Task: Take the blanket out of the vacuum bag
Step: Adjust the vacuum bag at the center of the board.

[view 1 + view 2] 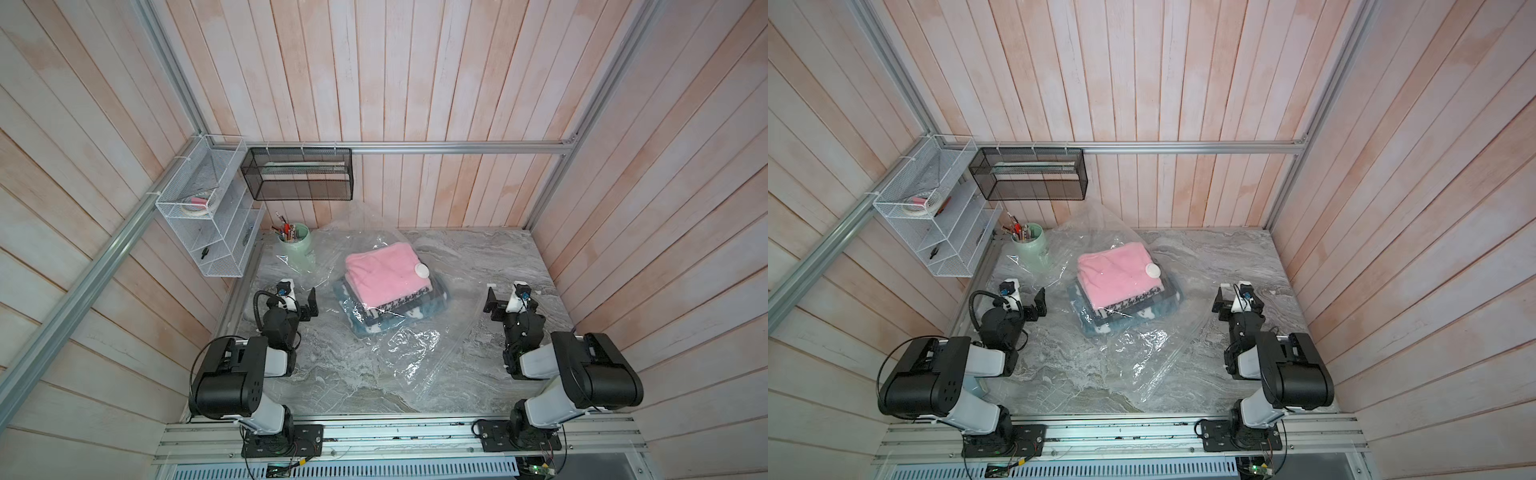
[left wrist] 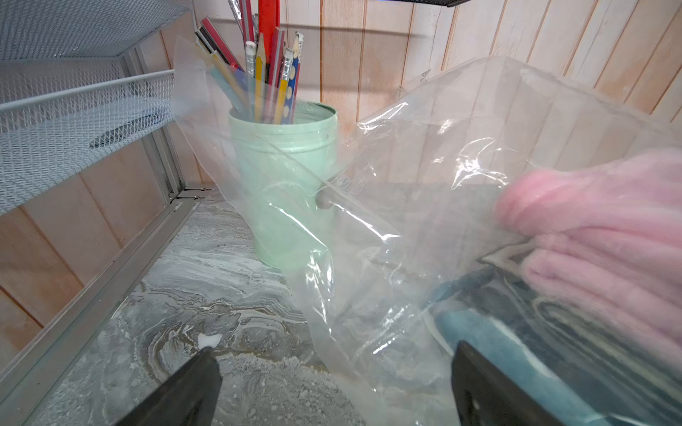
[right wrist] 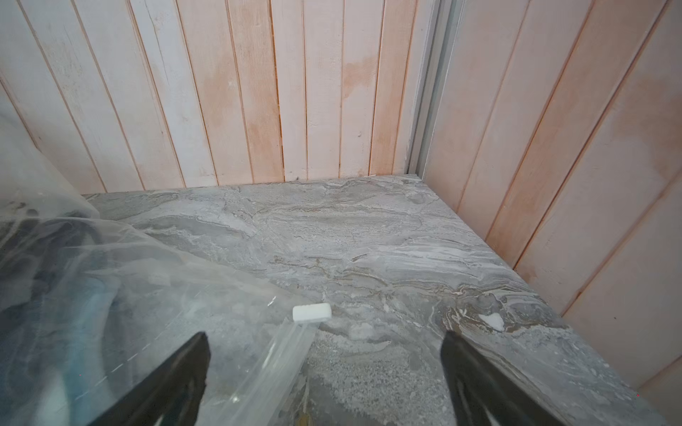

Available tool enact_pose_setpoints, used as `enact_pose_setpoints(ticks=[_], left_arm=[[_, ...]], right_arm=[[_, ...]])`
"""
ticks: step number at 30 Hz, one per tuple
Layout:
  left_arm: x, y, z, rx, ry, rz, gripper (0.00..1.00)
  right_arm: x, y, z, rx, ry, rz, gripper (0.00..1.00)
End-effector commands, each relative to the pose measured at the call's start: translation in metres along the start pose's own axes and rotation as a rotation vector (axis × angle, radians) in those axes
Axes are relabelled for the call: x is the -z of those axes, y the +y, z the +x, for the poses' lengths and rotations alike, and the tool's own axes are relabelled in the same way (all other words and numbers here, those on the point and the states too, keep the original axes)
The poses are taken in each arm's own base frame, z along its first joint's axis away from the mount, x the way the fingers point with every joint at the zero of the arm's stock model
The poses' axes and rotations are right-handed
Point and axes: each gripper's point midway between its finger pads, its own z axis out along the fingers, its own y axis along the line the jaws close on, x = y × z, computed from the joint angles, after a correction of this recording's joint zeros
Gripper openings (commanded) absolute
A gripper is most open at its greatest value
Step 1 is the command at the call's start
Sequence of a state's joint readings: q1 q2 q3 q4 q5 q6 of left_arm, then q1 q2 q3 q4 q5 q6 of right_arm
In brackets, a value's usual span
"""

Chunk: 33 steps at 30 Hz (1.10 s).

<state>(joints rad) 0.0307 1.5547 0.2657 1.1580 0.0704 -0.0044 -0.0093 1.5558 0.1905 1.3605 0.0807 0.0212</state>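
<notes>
left gripper (image 2: 334, 348), right gripper (image 3: 324, 333): both wide, empty | blanket (image 1: 384, 270): folded, lies inside vacuum bag (image 1: 415, 347) between them | handling: soft, light cloth; slippery, crinkly film; best hold probably bag edge beside zip slider (image 3: 312, 312)

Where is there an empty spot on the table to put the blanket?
The far right corner of the table is bare, between the vacuum bag, the back wall and the right wall. The far left corner is crowded: the pencil cup, the wire shelf and bag plastic crowd it.

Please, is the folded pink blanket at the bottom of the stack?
No, the folded pink blanket lies topmost, above the blue blanket.
</notes>
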Motion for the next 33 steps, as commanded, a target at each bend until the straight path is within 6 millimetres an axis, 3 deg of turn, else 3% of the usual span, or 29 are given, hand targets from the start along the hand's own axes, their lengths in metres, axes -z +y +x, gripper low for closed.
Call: enact_pose_setpoints(ticks=[1,17,21,24,27,30,33], left_arm=[[-0.002,0.002,-0.004,0.0,-0.013,-0.009,1.0],[-0.001,0.003,-0.006,-0.001,-0.021,-0.014,1.0],[0.01,0.008,-0.034,-0.001,-0.047,-0.078,1.0],[0.021,-0.013,-0.069,-0.02,-0.068,-0.054,1.0],[0.015,-0.039,-0.097,0.044,-0.014,0.038,1.0],[-0.009,-0.066,-0.096,0.123,0.121,0.172,1.0],[-0.033,-0.094,-0.091,0.193,0.224,0.308,0.98]], right_arm=[[-0.004,-0.003,-0.002,-0.005,-0.002,0.014,0.98],[-0.003,-0.004,-0.004,-0.003,-0.011,0.019,0.98],[0.009,-0.007,-0.023,0.001,-0.046,0.071,0.98],[0.011,-0.005,-0.027,-0.023,0.017,0.14,0.99],[0.003,0.015,-0.034,-0.065,0.128,0.109,0.98],[-0.001,0.032,-0.039,-0.183,0.197,0.068,0.98],[-0.004,0.045,-0.032,-0.312,0.28,0.025,0.98]])
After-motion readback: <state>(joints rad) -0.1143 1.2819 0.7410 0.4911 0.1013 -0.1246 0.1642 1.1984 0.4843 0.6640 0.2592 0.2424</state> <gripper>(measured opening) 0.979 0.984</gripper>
